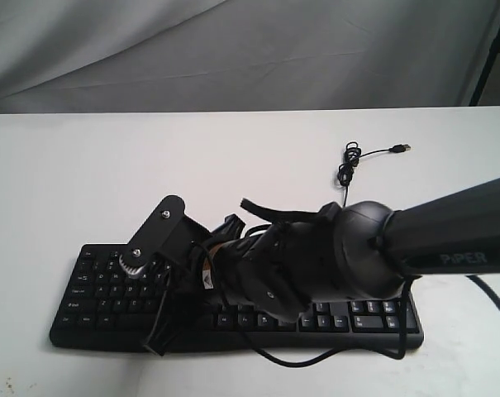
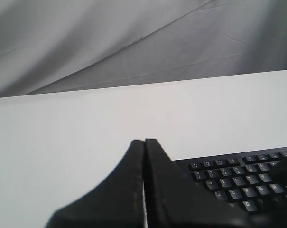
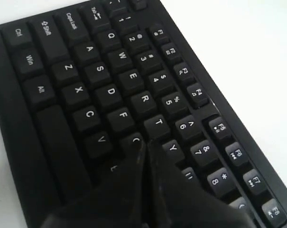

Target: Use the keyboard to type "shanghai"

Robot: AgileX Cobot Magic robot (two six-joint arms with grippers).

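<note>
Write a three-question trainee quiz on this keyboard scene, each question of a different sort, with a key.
1. True or false: the right gripper hangs over the keyboard with its jaws wide open.
2. Where is the USB plug? A) in a socket B) loose on the table C) under the keyboard
3. Fill in: the left gripper is ____ (open or shut).

Key: 1 false, its jaws are shut; 2 B; 3 shut.
</note>
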